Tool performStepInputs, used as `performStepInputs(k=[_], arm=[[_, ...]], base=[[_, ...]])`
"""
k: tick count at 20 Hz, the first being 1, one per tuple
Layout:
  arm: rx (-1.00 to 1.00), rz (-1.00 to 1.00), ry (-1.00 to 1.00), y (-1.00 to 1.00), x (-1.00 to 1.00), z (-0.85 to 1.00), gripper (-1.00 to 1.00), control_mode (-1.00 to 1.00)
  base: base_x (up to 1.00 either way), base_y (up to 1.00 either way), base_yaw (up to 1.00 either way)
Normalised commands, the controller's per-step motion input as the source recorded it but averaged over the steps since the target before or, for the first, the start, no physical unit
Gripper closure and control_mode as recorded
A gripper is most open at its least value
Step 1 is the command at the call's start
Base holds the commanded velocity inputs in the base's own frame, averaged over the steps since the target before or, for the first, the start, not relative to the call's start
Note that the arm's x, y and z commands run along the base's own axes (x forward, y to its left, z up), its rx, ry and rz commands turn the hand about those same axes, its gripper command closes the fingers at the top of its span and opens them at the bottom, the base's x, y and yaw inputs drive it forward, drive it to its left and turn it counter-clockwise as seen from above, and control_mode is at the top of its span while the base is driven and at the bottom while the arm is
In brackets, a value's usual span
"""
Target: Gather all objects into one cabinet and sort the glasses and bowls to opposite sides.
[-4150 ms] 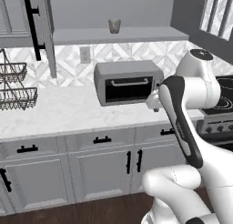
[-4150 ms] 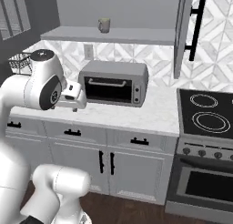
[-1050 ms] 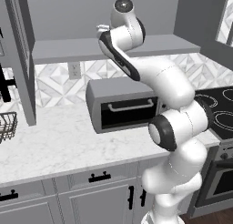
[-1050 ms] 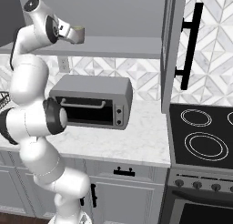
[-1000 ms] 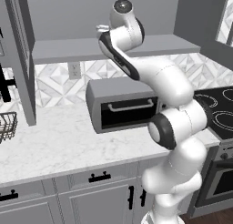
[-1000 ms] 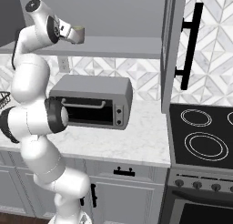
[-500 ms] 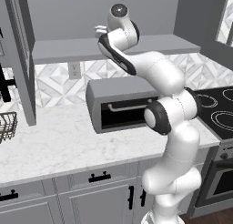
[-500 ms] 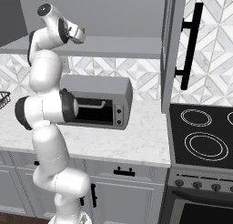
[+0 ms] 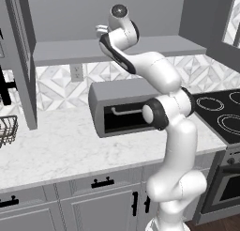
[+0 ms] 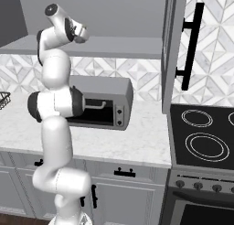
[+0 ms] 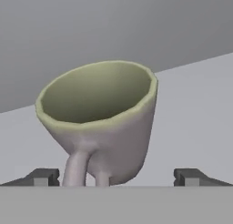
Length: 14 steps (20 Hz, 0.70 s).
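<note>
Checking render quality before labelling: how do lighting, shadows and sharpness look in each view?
Left base view: flat, even light, faint shadow beneath the toaster oven, no glare. Right base view: equally sharp, shelf evenly grey. Hand view: olive-grey cup appears large and tilted, edges soft, shading smooth, no cast shadow on the shelf; the hand stands open.

The outer part of the cup's handle was hidden behind the grey band at the bottom of the hand view. In the left base view the wire basket was cropped by the left edge, and the stove by the right edge.
</note>
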Motion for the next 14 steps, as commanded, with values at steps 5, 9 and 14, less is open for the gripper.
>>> performStepInputs(k=[5, 9, 14], arm=[[0.0, 0.0, 0.0, 0.0, 0.22, 0.0, 1.0, -1.0], [0.0, 0.0, -0.02, -0.04, 0.0, -0.02, 1.0, -1.0], [-0.01, 0.01, -0.01, -0.02, -0.01, -0.1, 1.0, -1.0]], base=[[0.0, 0.0, 0.0], [0.0, 0.0, 0.0], [0.0, 0.0, 0.0]])
